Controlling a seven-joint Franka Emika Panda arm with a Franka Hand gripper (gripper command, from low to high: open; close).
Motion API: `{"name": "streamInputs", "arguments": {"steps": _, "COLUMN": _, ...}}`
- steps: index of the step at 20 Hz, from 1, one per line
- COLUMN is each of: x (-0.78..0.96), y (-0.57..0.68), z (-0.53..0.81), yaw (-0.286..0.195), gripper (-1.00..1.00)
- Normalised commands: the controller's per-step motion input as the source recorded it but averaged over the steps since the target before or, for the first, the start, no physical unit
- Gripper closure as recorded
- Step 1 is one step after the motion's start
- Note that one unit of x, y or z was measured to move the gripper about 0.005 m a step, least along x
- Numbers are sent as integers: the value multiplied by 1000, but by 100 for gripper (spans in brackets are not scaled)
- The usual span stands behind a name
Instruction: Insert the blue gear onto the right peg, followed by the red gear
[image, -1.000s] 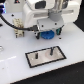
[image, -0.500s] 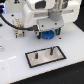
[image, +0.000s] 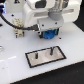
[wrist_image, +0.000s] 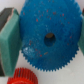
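Observation:
The blue gear fills the wrist view, a wide toothed disc with a dark centre hole. My gripper is shut on it, with one teal pad against one side of its rim and the other pad just showing at the opposite side. The red gear lies close beside the blue one. In the exterior view the gripper holds the blue gear low over the white table, behind the grey plate. The right peg stands on the plate toward the exterior view's right, apart from the gear.
A second dark peg stands on the plate toward the exterior view's left. The white arm body looms over the back of the table, and cables hang at the exterior view's left.

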Motion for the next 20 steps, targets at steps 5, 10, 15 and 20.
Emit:
{"name": "streamInputs", "arguments": {"steps": 5, "x": 335, "y": 6, "z": 498, "yaw": 0, "gripper": 100}}
{"name": "streamInputs", "arguments": {"steps": 10, "x": 520, "y": -14, "z": 431, "yaw": 0, "gripper": 100}}
{"name": "streamInputs", "arguments": {"steps": 15, "x": 727, "y": -60, "z": 355, "yaw": 0, "gripper": 100}}
{"name": "streamInputs", "arguments": {"steps": 20, "x": 788, "y": -135, "z": 264, "yaw": 0, "gripper": 100}}
